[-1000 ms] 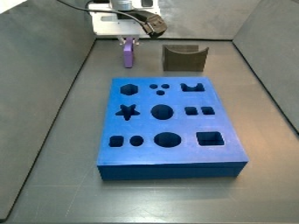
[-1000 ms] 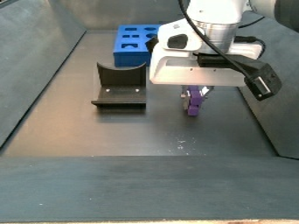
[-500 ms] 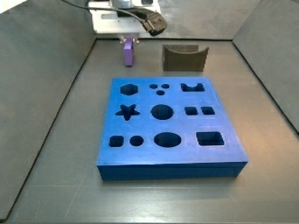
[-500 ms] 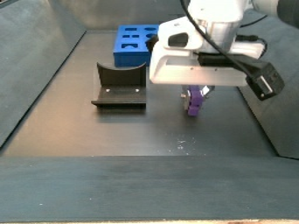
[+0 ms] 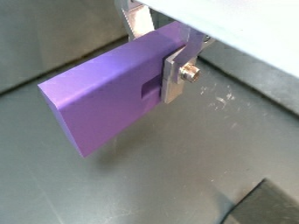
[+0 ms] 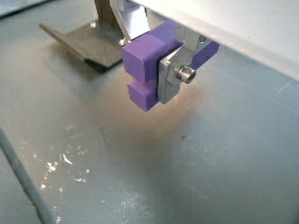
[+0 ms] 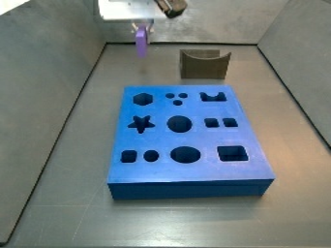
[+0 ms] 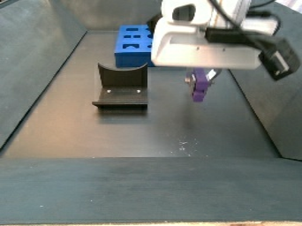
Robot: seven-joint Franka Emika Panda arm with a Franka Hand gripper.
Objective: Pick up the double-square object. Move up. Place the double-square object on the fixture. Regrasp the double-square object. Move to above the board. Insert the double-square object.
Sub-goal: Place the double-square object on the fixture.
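In both wrist views the claw point(image 6: 158, 61) is pinching the block point(image 5: 117, 92), its silver fingers point(image 5: 177, 70) pressed against the block's sides near one end, with the long body sticking out level from them. Under the block there is only bare grey worktop point(image 6: 176, 166), and nothing touches its underside, so it appears lifted clear of the surface.

In a side view the block point(image 8: 202, 86) hangs beneath the white wrist housing, above the dark worktop point(image 8: 141, 132) and apart from it. Just across from it stands the fixture point(image 8: 120, 86), resting on its base plate, with the notch side facing the open floor. Behind the fixture lies the board point(image 8: 133, 44), only partly in sight.

From the opposite side, the board point(image 7: 188, 136) is nearest the camera, all its cut-outs empty. Past its far edge sit the fixture point(image 7: 203, 64) and, beside it, the block point(image 7: 139, 39) held high by the claw point(image 7: 139, 27).

The step in hand looks like the lift after pickup. The next move calls for carrying the block sideways until it sits over the fixture's notch, then lowering it straight so the long body settles squarely in the U before the fingers let go for the regrasp.
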